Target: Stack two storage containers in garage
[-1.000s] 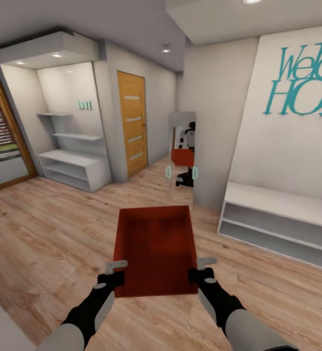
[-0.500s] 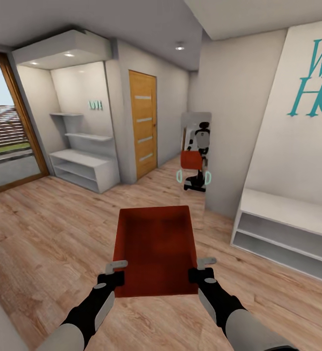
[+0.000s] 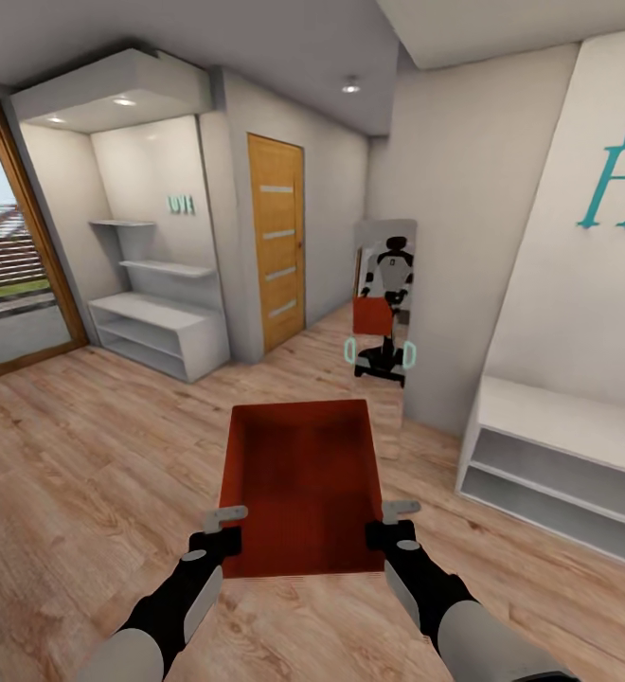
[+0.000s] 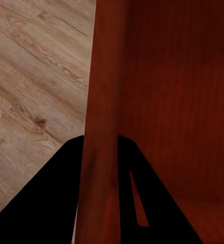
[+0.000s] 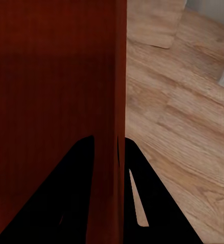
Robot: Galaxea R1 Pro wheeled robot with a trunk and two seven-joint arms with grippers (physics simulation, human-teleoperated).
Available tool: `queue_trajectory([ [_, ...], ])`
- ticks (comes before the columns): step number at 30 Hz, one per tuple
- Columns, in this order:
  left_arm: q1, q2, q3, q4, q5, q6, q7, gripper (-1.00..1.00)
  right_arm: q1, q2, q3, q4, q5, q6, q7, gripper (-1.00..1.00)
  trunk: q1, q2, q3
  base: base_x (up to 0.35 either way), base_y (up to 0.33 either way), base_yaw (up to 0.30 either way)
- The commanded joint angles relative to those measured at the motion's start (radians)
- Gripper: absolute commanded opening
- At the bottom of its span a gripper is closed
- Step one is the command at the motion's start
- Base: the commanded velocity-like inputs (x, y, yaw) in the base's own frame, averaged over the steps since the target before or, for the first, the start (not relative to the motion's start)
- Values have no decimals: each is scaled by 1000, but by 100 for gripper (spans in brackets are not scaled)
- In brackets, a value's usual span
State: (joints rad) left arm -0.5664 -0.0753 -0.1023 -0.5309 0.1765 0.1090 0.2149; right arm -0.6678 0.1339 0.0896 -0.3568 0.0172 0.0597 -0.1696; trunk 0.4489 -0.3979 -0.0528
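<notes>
The teal wall lettering (image 3: 623, 170) runs off the head view's right edge, so just its first strokes can be read. The small green sign (image 3: 181, 204) in the alcove is too small to make out. The glass door (image 3: 14, 256) is cut by the left edge, and the white shelf unit (image 3: 559, 455) by the right. In the wrist views the container's wall (image 4: 99, 127) is between each pincer's fingers (a dark outline either side). The mirror (image 3: 384, 303) shows a tiny, blurred robot.
</notes>
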Motion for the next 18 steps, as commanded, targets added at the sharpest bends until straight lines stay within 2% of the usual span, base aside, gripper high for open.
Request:
queue_trajectory([
  [1, -1, 1, 10, -4, 27, -63, 21, -100, 0, 1, -4, -1, -37, 5, -2, -100, 1, -2, -2, 322, 0, 0],
  [6, -1, 1, 10, -4, 27, -63, 21, -100, 0, 2, -4, -1, -37, 6, -3, -100, 1, -2, -2, 322, 0, 21],
  [18, -1, 2, 10, -4, 27, -63, 21, -100, 0, 1, -4, -1, -37, 6, -4, -100, 1, -2, -2, 322, 0, 255],
])
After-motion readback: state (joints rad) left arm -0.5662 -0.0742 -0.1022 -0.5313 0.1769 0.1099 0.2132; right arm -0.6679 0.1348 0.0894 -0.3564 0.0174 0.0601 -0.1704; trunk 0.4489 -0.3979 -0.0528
